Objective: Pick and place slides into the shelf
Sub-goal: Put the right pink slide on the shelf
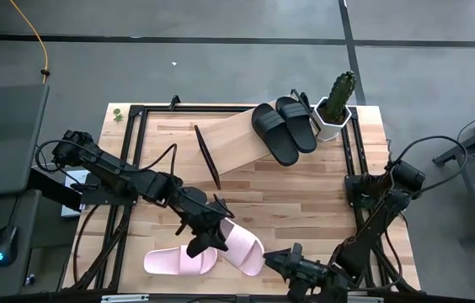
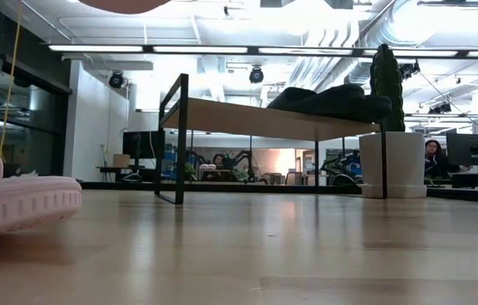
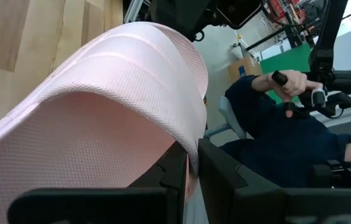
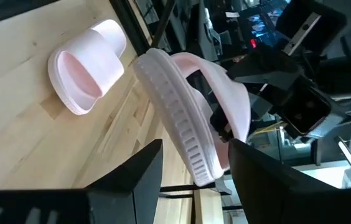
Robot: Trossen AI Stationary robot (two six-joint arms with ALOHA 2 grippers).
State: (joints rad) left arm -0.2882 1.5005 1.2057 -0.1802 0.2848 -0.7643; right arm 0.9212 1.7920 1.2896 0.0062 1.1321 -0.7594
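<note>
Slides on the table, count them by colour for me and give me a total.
Black slides: 2, both lying on the shelf.
Pink slides: 2, one flat on the table, one held tilted in the left claw.
Total: 4 slides.

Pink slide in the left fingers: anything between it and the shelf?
Nothing visible. The left gripper holds one pink slide near the table's front edge; bare table lies between it and the shelf. The black slides fill the shelf's right end by the cactus pot; its left part is free.
</note>
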